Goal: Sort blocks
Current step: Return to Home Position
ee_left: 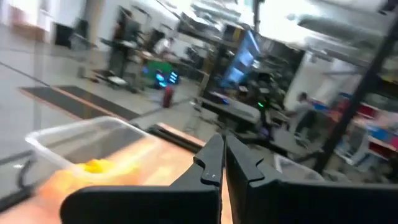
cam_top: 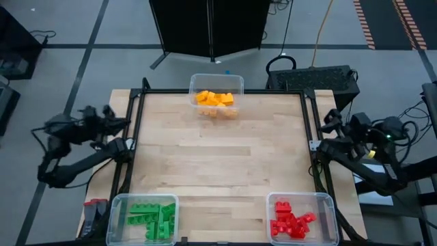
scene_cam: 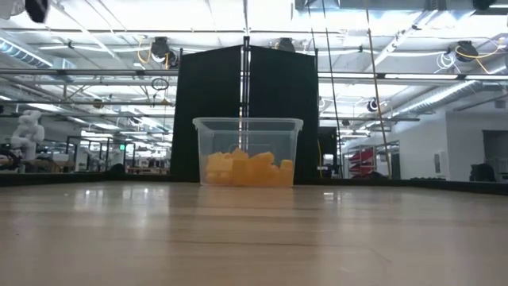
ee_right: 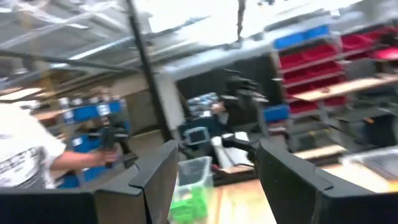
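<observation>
Blocks [cam_top: 216, 100]: judged light, rigid, slick plastic; pinch flat sides, not studs.
Left pincer [ee_left: 224, 143]: 9 o'clock off the counter [cam_top: 218, 157], pressed together, empty.
Right pincer [ee_right: 216, 155]: 3 o'clock, spread, empty.

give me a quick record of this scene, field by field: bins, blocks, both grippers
table: light wood, three clear bins at its edges
top bin: middle of the far edge, holds yellow-orange blocks
bottom left bin: holds green blocks
bottom right bin: holds red blocks
left gripper: off the table's left side, fingers shut, holding nothing
right gripper: off the table's right side, fingers open, holding nothing
loose blocks: none visible outside the bins
</observation>
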